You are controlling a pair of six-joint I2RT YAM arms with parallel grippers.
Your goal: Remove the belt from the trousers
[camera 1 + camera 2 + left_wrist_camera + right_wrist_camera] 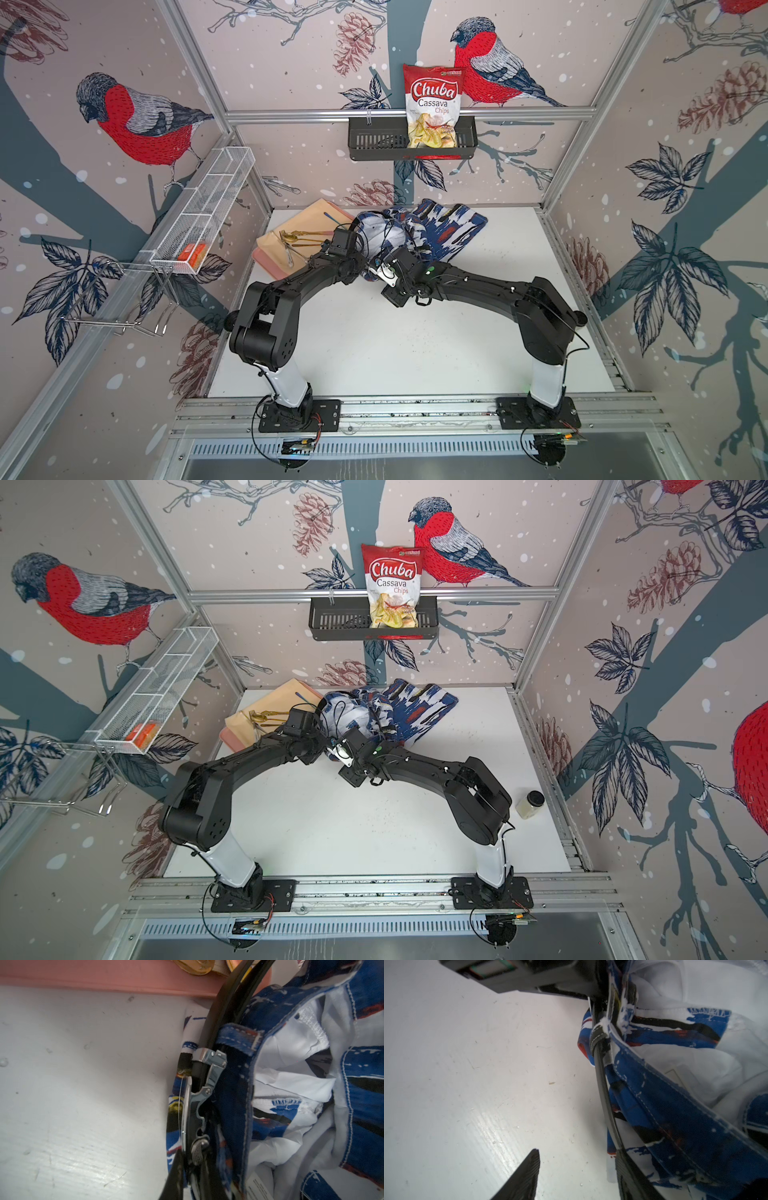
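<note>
White tabletop (374,353) inside a bird-papered enclosure held the trousers (432,232), bunched at the far side beside a pink tray (266,262). Removal was judged incomplete: the belt (220,1012) was threaded under a waistband loop (239,1038), with its silvery buckle (205,1093) lying against the cloth. Left gripper (187,1176) was clamped on the belt at the buckle end. Right gripper (577,1176) stood with jaws parted, holding nothing, one finger alongside the strap. Drawing the strap clear of the loops remained.

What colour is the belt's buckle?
Silvery metal buckle on the black belt; it shows best in the left wrist view.
</note>
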